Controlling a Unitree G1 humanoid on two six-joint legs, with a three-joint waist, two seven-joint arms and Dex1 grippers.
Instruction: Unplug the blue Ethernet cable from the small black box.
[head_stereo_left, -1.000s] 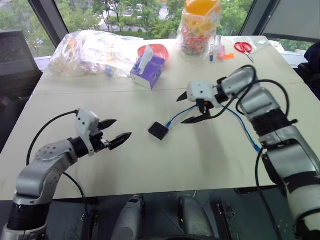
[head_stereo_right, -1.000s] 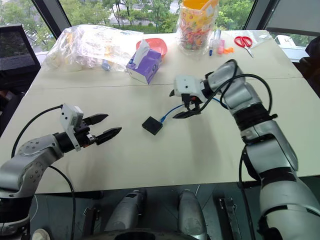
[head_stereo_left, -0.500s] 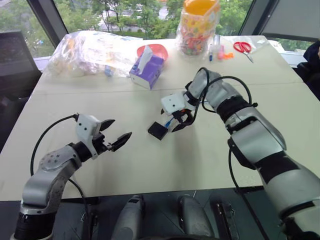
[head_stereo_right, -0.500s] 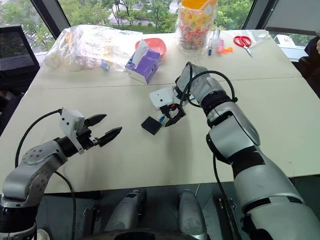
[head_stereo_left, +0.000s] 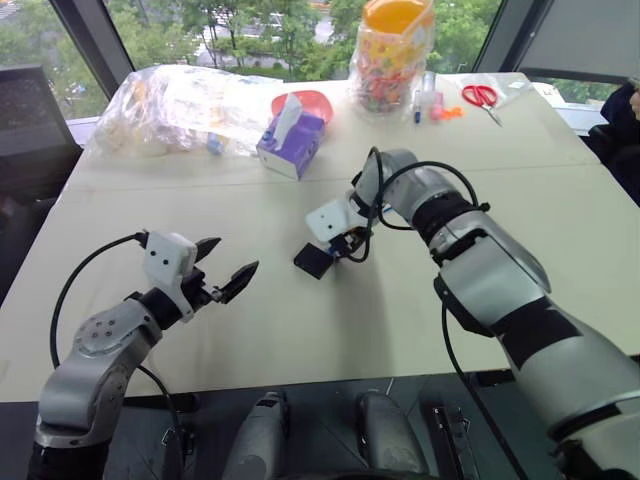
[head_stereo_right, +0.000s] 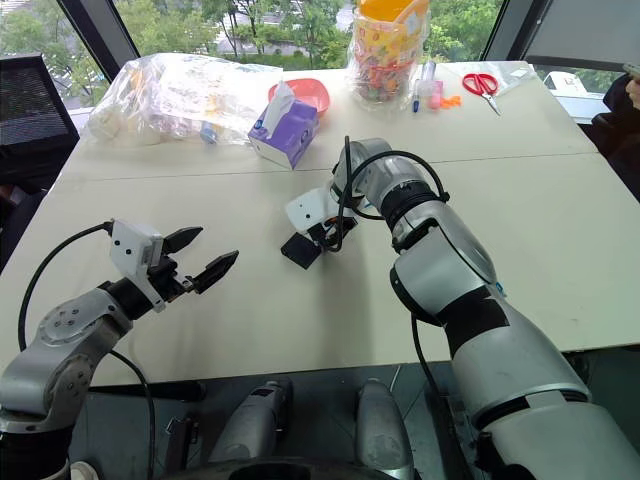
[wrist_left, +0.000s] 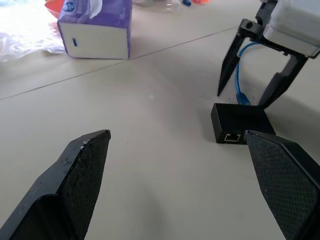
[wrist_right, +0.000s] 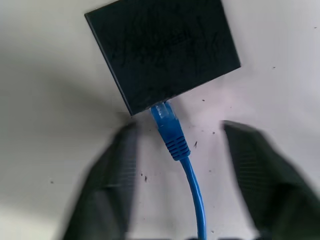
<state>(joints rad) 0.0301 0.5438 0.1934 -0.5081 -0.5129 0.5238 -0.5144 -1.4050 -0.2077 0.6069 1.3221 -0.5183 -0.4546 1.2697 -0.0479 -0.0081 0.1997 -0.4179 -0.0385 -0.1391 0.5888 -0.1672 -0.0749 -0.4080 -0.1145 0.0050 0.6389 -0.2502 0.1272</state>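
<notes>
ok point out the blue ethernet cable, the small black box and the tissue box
blue Ethernet cable (wrist_right: 172, 136), right wrist view, plug boot
small black box (wrist_right: 162, 50), right wrist view, top face
purple tissue box (wrist_left: 97, 27), left wrist view, side face

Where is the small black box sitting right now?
The small black box lies flat near the middle of the table, in front of the purple tissue box, with the blue Ethernet cable plugged in and the right gripper straddling the plug.

Bright, even daylight from the windows (head_stereo_left: 250, 30) beyond the table's (head_stereo_left: 330, 320) far edge. Soft shadow just beneath the right end effector (wrist_right: 180, 165). Motion-blurred fingers (wrist_right: 260, 170) in the right wrist view; sharp elsewhere.
</notes>
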